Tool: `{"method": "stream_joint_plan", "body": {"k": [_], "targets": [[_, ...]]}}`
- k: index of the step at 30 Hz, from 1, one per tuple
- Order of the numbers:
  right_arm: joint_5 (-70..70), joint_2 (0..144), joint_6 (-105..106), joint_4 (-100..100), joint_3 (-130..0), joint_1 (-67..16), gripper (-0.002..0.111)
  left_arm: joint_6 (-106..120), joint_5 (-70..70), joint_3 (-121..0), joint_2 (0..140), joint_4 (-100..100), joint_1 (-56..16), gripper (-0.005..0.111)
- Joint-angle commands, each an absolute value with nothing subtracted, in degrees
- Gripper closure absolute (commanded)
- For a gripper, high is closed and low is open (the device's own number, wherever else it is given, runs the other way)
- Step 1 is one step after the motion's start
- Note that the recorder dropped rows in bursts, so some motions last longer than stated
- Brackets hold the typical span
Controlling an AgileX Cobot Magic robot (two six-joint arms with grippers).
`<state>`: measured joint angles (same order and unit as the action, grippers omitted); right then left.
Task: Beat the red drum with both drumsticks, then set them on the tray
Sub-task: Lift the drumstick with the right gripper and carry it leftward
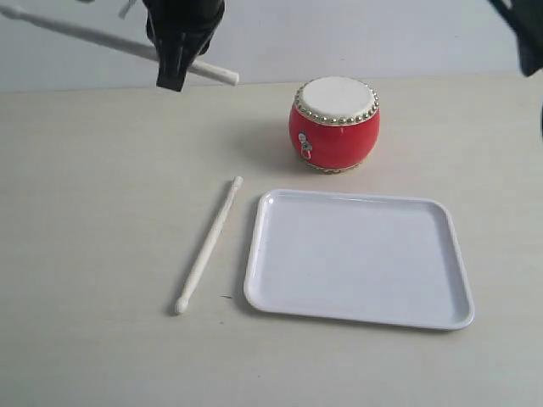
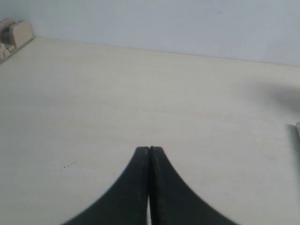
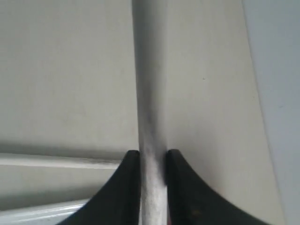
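My right fingers [image 3: 126, 187] pinch a drumstick [image 3: 150, 93], my left fingers [image 2: 136, 187] are pressed together empty, the second drumstick [image 1: 208, 246] lies lower left beside the tray [image 1: 356, 254], and swinging at the drum [image 1: 335, 127], upper centre, could twist the pinched stick loose.

**Left gripper** [image 2: 149, 149]: two matte black fingers [image 2: 126, 197], broad at the base, each sweeping in a smooth concave curve to a narrow, blunt, squared tip. **Right gripper** [image 3: 153, 154]: the same matte black, the same flared and tapering outline. **Exterior view:** a glossy black, blocky wrist housing [image 1: 182, 30] narrowing to a wedge, and a second dark arm section [image 1: 528, 38], cut off by the frame.
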<state>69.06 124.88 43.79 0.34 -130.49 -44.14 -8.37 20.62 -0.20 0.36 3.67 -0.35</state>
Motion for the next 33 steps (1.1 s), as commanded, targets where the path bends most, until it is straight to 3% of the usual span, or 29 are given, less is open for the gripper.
{"method": "stream_joint_plan", "body": {"k": [1,10,20,23,30,33], "targets": [[69.96,120.23,38.85,9.8,-128.3,-39.75,0.108,-8.2,20.28,0.0,0.0,3.92,-0.7,0.107],[69.96,106.59,43.05,19.32,-107.14,-31.14,0.108,-7.09,15.69,0.0,0.0,10.09,-0.58,0.107],[58.25,86.96,74.41,50.93,-71.01,-21.54,0.108,-7.04,11.15,0.0,0.0,8.3,-0.58,0.107],[56.92,83.13,87.01,61.74,-61.35,-17.35,0.108,-22.01,3.48,0.0,0.0,0.68,-0.58,0.107],[59.18,85.54,94.94,76.2,-59.14,-16.66,0.108,-33.53,-23.69,0.0,0.0,0.98,-0.58,0.107],[67.26,87.95,98.81,82.17,-59.14,-16.66,0.108,-42.83,-26.53,-3.61,2.57,16.75,-0.58,0.106]]}}
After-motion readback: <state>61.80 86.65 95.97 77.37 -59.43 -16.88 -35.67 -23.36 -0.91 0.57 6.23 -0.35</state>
